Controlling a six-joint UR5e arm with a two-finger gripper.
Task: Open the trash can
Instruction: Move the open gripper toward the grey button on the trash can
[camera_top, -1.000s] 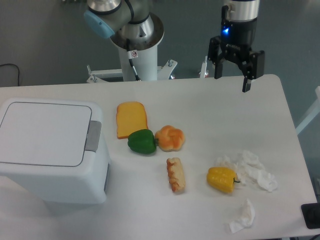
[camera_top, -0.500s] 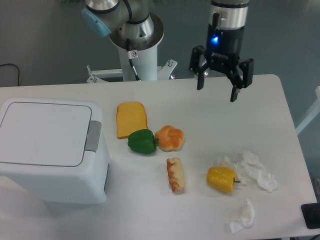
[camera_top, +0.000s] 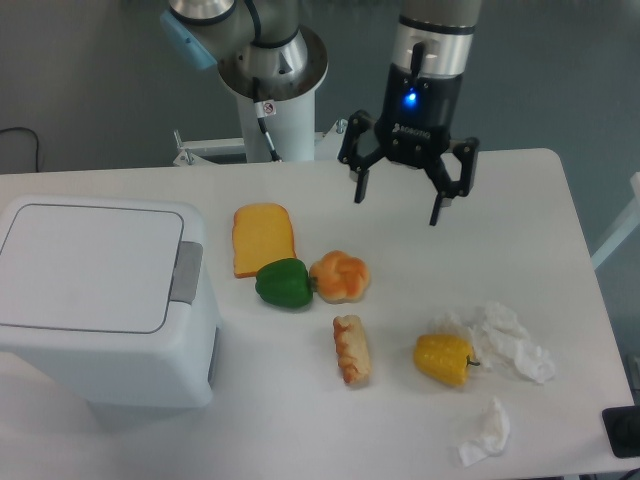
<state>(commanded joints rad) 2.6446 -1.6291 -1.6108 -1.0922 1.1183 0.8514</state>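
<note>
The trash can sits at the left end of the counter, a large white boxy bin with rounded corners. Its flat lid is down, and the grey push tab on its right edge is untouched.

Just right of the bin lies a slice of toast. Below the toast, a green bell pepper touches a round bread roll on its right. Under the roll lies a hot dog, set lengthwise toward the camera. Further right, a yellow bell pepper rests against a heap of crumpled white tissue, and a smaller wad of tissue lies near the front edge.

The gripper hangs above the far middle of the counter, well apart from the bin, its two fingers spread wide and holding nothing. A blue light glows on its body. The arm's base stands behind the counter.
</note>
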